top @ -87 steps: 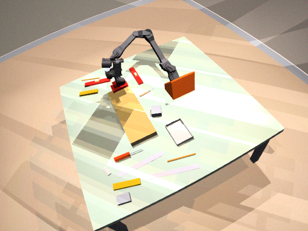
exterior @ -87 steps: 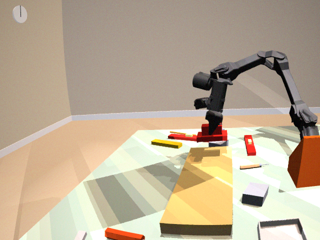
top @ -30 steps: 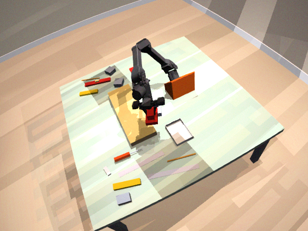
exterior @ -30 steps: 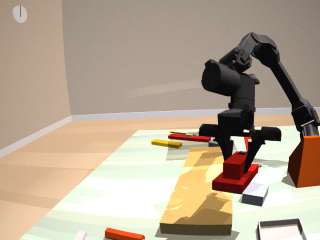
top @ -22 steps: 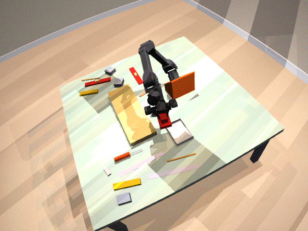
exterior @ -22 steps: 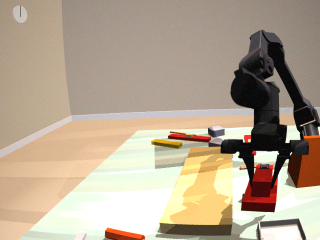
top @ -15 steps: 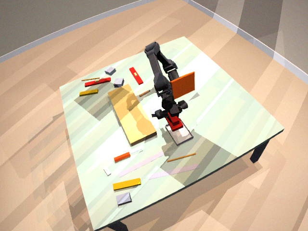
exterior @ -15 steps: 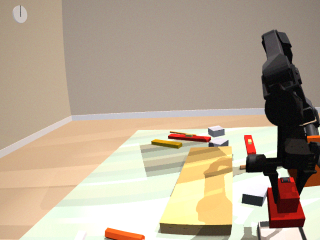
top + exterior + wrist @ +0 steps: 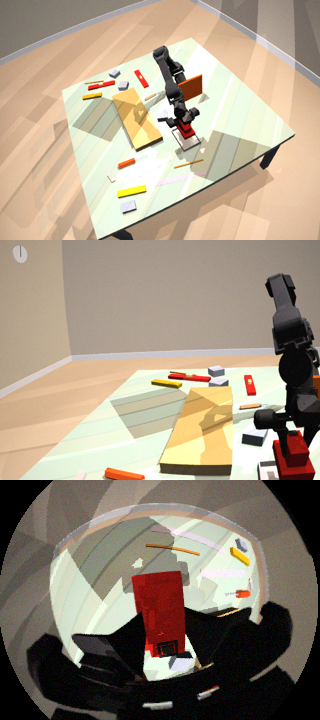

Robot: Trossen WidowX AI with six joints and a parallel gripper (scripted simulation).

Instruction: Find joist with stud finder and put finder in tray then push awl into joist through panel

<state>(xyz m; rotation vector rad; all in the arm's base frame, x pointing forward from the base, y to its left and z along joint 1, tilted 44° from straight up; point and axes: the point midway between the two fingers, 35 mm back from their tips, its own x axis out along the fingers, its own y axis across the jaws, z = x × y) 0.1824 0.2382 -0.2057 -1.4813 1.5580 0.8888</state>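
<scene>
My gripper (image 9: 184, 124) (image 9: 296, 450) (image 9: 160, 610) is shut on the red stud finder (image 9: 189, 133) (image 9: 297, 471) (image 9: 160, 597), gripping its raised upper block. The stud finder is above the back part of the shallow tray (image 9: 188, 145) (image 9: 268, 473); the gap beneath it is hard to judge. The yellow-brown floor panel (image 9: 124, 103) (image 9: 180, 451) lies to the left of the tray in the top view. No joist or hole can be made out. A tan-handled awl (image 9: 150, 97) (image 9: 249, 406) lies beyond the panel's long side, its thin spike pointing away from the panel.
A grey block (image 9: 162, 115) (image 9: 252, 438) lies between panel and tray. An upright orange board (image 9: 192, 89) stands beside the arm. An orange-handled screwdriver (image 9: 126, 163) (image 9: 243, 594) and a pencil (image 9: 188, 163) (image 9: 172, 549) lie nearer the front edge. Red levels, yellow bars and more grey blocks lie farther out.
</scene>
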